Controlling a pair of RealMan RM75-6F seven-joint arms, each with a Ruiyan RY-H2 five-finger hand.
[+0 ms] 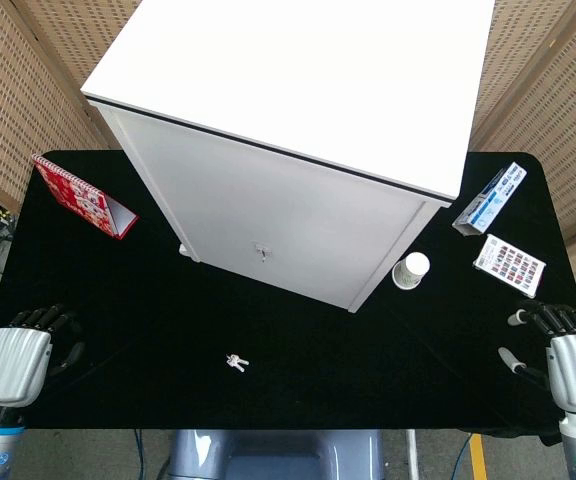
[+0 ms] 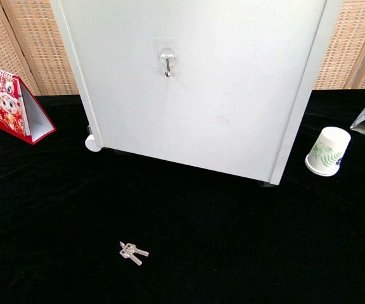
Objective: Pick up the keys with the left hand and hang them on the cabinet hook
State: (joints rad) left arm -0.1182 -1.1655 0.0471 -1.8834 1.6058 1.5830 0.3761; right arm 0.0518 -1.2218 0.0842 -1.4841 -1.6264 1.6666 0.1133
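A small bunch of silver keys (image 1: 236, 362) lies flat on the black table, in front of the white cabinet (image 1: 298, 130); the chest view shows the keys (image 2: 132, 253) too. A metal hook (image 2: 166, 63) is stuck on the cabinet's front face, seen small from the head view as the hook (image 1: 261, 250). My left hand (image 1: 23, 360) hovers above the table's near left corner, far left of the keys, fingers apart and holding nothing. My right hand (image 1: 568, 360) hovers above the near right corner, also holding nothing. Neither hand appears in the chest view.
A red desk calendar (image 1: 86, 197) stands at the left. A paper cup (image 1: 410, 270) stands right of the cabinet. A blue-white box (image 1: 490, 197) and a patterned card (image 1: 509, 265) lie at the right.
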